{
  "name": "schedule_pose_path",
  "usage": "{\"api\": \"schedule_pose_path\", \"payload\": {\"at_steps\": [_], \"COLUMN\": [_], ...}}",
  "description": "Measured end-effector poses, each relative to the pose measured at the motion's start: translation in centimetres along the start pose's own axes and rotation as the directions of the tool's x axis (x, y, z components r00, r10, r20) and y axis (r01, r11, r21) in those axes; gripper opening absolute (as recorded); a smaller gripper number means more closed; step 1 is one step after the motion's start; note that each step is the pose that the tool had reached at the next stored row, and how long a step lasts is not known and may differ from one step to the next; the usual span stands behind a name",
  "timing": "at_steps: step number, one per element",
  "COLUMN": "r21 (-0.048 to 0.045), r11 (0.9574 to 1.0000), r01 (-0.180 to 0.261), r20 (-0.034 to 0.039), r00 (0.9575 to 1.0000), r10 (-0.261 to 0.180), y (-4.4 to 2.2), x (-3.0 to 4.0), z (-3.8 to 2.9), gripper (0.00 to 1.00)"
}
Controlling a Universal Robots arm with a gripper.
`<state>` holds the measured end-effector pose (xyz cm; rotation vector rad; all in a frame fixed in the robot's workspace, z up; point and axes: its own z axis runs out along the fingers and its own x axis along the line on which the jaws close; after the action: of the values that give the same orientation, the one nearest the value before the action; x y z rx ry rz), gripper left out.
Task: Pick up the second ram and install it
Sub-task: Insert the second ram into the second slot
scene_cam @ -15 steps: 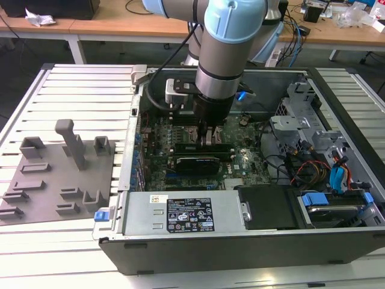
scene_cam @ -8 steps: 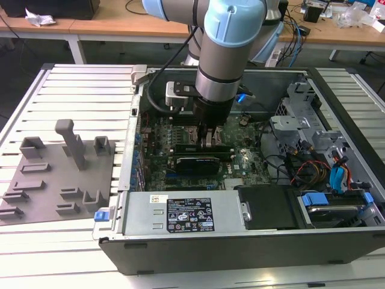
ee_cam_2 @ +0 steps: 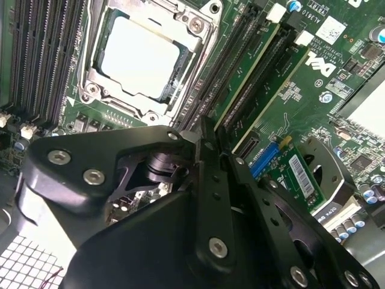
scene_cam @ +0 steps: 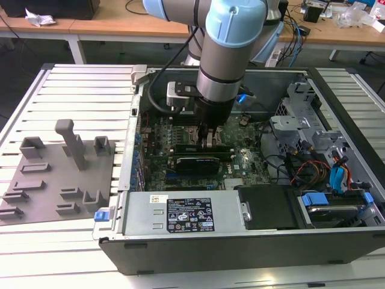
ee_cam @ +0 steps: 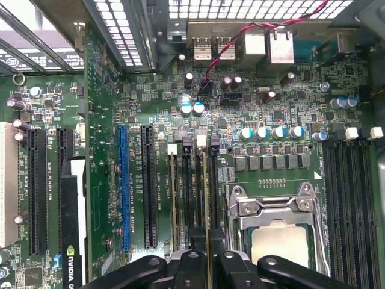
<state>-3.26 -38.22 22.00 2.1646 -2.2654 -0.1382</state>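
Just beside CPU socket (ee_cam: 278,232), RAM slots

PC case (scene_cam: 240,241) lies open on the table (scene_cam: 72,84); holder tray (scene_cam: 57,180) sits beside it, on exterior view's left. Motherboard (scene_cam: 240,162) lies inside case, drive bays (scene_cam: 337,180) toward exterior view's right. Hand (scene_cam: 209,139) is down over the board, w/ RAM slots (ee_cam: 195,192) just beside CPU socket (ee_cam: 280,223), between it & PCI slots (ee_cam: 147,186).
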Motion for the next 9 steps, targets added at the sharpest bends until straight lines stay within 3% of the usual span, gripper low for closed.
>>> {"api": "schedule_pose_path", "payload": {"at_steps": [5, 6, 7, 9], "r21": [0.001, 0.0001, -0.0001, 0.0], "r11": [1.0, 1.0, 1.0, 1.0], "r01": [0.0, 0.0, 0.0, 0.0], "r20": [0.0006, 0.0002, -0.0001, -0.0003], "r00": [1.0, 1.0, 1.0, 1.0], "r10": [0.0, 0.0, 0.0, 0.0], "y": [-0.03, -0.02, 0.01, 0.09], "x": [0.0, 0.0, 0.0, -0.06], "z": [0.11, 0.1, -0.05, -1.23], "gripper": [0.15, 0.22, 0.22, 0.22]}}
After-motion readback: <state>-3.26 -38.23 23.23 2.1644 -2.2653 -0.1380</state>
